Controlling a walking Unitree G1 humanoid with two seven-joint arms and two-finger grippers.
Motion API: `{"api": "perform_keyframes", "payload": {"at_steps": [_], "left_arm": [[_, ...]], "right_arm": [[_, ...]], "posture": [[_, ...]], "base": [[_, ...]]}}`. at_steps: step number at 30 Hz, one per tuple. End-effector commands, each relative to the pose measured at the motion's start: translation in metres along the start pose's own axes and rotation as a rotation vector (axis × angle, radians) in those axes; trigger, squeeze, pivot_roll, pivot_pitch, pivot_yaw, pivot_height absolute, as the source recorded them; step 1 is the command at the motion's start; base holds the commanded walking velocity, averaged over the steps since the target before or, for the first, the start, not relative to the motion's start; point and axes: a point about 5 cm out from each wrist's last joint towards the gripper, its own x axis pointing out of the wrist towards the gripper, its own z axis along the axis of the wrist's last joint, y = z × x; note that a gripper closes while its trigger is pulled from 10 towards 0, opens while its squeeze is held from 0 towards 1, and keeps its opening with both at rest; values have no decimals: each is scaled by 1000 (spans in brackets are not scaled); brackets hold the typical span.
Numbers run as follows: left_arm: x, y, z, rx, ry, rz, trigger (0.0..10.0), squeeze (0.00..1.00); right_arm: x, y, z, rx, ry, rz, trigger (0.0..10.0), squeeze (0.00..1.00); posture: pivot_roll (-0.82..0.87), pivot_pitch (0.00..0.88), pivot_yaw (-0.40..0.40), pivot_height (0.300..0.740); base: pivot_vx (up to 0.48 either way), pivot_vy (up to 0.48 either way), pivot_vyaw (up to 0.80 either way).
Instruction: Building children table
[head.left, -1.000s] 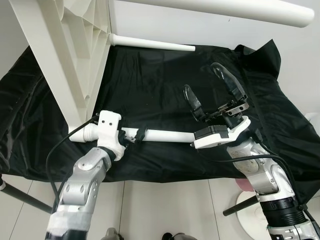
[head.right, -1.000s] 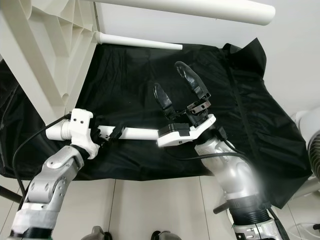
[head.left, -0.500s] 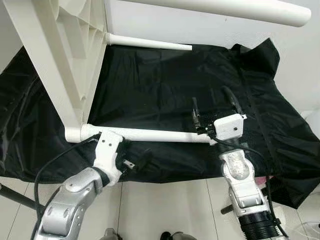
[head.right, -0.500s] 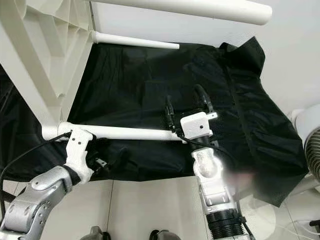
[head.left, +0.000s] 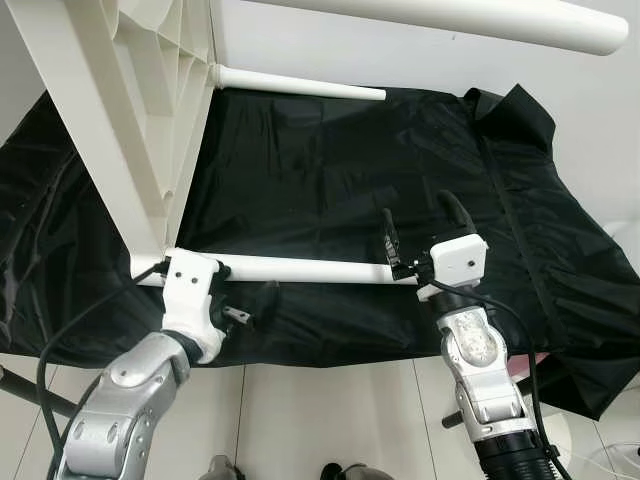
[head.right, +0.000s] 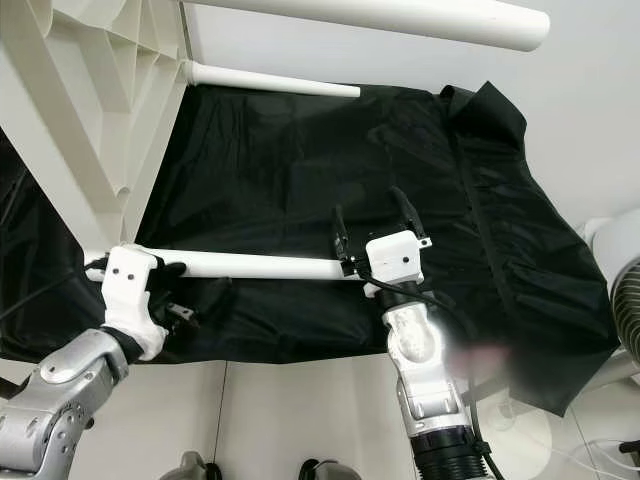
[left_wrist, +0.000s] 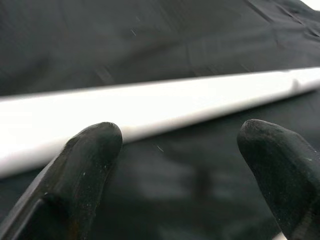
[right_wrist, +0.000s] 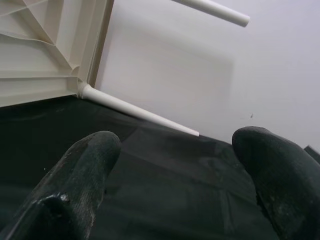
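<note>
- The white plastic tabletop (head.left: 120, 110) stands on its edge on the black cloth (head.left: 330, 170), its ribbed underside facing right.
- Three round white legs stick out from that underside: the near leg (head.left: 300, 269) lies low along the cloth from the tabletop's bottom corner, the far leg (head.left: 300, 86) leaves it further back, and the upper leg (head.left: 480, 18) crosses overhead from higher up.
- The near leg seems seated in the bottom corner socket, so at least three legs look fitted; a fourth corner is not visible, so I cannot tell whether the table is complete.
- The left gripper (head.left: 243, 308) sits just below the near leg, close to the tabletop's bottom corner. In the left wrist view its fingers (left_wrist: 85, 165) are spread wide, with the leg passing beyond them and nothing between them.
- The right gripper (head.left: 420, 235) is at the near leg's free end, away from the tabletop. Its fingers (right_wrist: 80, 170) are also spread wide and hold nothing; whether the wrist touches the leg tip I cannot tell.
- My guess: the near leg has just been fitted, and checking its seat or the last corner remains.
</note>
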Motion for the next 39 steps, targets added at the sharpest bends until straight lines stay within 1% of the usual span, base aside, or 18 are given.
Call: {"api": "perform_keyframes", "payload": {"at_steps": [1,4,5,8,11,14,18,21,24,25,26,27,29,30,31,32,36,39], "left_arm": [[-1,-12,-5,-51,43,-109,10000,0],[-5,-15,-11,-139,88,-112,10000,0],[-5,-13,-10,-169,75,-79,10000,0],[-5,-12,-9,-187,63,-55,10000,0],[2,-11,-3,-304,-9,10,10000,0],[6,-9,0,-351,-24,33,10000,0],[16,4,-1,-440,-12,124,10000,0],[17,7,-2,-452,-3,144,10000,0],[17,10,-9,-490,55,186,10000,0],[17,10,-9,-490,55,186,10000,0],[17,13,-10,-518,65,223,10000,0],[18,14,-10,-526,68,233,10000,0],[18,14,-10,-526,68,233,10000,0],[18,16,-10,-526,76,253,10000,0],[19,18,-10,-542,74,273,10000,0],[19,18,-10,-542,74,273,10000,0],[24,23,-6,-549,68,295,10000,0],[25,23,-6,-548,72,293,10000,0]], "right_arm": [[-4,-1,-3,8,26,-8,10000,0],[-4,-2,-3,4,28,-4,10000,0],[-4,-2,-4,2,29,-4,10000,0],[-4,-3,-4,2,30,-4,10000,0],[-4,-2,-4,3,31,-5,10000,0],[-3,-1,-3,7,27,-4,10000,0],[1,3,4,-4,-6,16,10000,0],[2,3,6,-10,-15,22,10000,0],[6,3,20,-104,-84,67,10000,0],[6,3,20,-104,-84,67,10000,0],[8,5,28,-200,-131,120,10000,0],[9,5,32,-254,-159,144,10000,0],[9,5,32,-254,-159,144,10000,0],[10,3,36,-307,-189,148,10000,0],[11,2,41,-347,-222,144,10000,0],[11,2,41,-347,-222,144,10000,0],[13,-6,77,-640,-470,22,10000,0],[13,-7,85,-687,-522,1,10000,0]], "posture": [[66,142,-40,740],[67,146,-37,740],[69,148,-37,740],[69,148,-37,740],[72,151,-38,740],[70,150,-35,740],[62,147,-29,740],[56,146,-24,740],[49,145,-16,740],[49,145,-16,740],[47,146,-12,740],[47,145,-12,740],[47,145,-12,740],[47,145,-11,740],[44,143,-10,740],[44,143,-10,740],[49,139,-12,740],[46,138,-12,740]], "base": [[0,0,0],[0,0,0],[0,0,0],[0,0,0],[0,0,0],[0,0,0],[0,0,0],[0,0,0],[0,0,0],[0,0,0],[0,0,0],[0,0,0],[0,0,0],[0,0,0],[0,0,0],[0,0,0],[0,0,0],[0,0,0]]}}
